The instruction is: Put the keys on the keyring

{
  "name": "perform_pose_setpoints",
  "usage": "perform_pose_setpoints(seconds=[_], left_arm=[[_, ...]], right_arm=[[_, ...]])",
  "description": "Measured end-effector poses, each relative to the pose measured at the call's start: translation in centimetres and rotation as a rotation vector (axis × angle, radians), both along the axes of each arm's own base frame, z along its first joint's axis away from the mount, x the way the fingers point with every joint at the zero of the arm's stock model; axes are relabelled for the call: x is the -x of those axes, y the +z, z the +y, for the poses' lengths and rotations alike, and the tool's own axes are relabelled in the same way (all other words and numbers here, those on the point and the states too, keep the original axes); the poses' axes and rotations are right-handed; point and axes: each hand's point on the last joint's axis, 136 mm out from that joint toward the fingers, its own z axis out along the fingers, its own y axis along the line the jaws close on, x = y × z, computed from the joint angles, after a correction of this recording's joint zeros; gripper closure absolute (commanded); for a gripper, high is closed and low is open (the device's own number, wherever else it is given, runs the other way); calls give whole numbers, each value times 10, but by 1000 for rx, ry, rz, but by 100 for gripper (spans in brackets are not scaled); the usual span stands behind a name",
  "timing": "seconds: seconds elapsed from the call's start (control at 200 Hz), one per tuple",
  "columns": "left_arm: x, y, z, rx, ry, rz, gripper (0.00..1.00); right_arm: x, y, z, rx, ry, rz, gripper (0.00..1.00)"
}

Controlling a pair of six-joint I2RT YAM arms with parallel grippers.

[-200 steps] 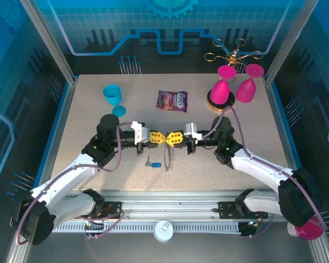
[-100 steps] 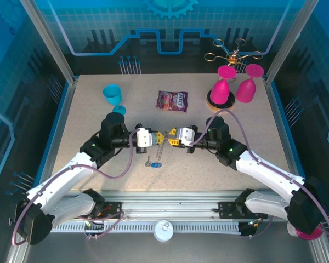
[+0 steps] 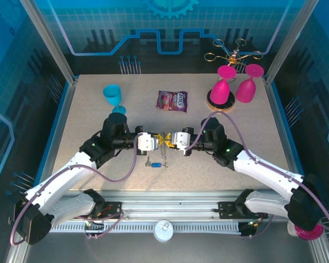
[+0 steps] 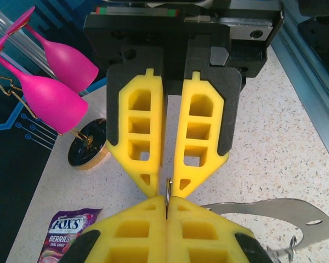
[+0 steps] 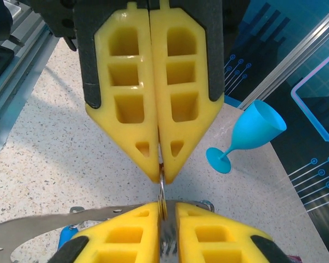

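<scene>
Top external view: the left arm and right arm reach in from either side and meet tip to tip over the middle of the speckled beige tabletop. From that meeting point a curved flat metal keyring with a wire coil hangs down toward the near edge, its upper end caught where the two sets of yellow jaws face each other. The left jaws are pressed flat together on the keyring's top. In the left wrist view their fingertips leave no gap, and a sliver of metal stands up from the seam. The right jaws stand almost together, with a narrow slot in which that same metal sits, so they are not yet clamped on the keyring. In the right wrist view the slot between that arm's own fingertips is still open, with thin metal in it. A tiny silver metal key with a bright blue plastic head lies flat on the tabletop just beside the keyring's lower end, on the left arm's side; whether the two touch cannot be told. Farther back are a turquoise plastic goblet standing upright, a purple candy packet lying flat, and, at the back right, two pink goblets hanging upside down from a gold wire rack.
</scene>
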Motion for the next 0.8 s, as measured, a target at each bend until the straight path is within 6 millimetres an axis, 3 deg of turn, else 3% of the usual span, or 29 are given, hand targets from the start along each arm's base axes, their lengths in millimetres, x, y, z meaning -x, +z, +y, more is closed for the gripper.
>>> perform_pose_setpoints(seconds=[0.52, 0.645, 0.735, 0.801], left_arm=[[-3, 0, 1, -39, 23, 34, 100], [-3, 0, 2, -45, 26, 41, 100], [-3, -1, 2, -49, 30, 44, 100], [-3, -1, 2, -49, 33, 47, 81]], right_arm=[[2, 2, 3, -8, 10, -7, 84], [2, 3, 5, -17, 15, -8, 100], [1, 2, 5, -18, 13, -1, 100], [1, 3, 5, -19, 14, -1, 100]])
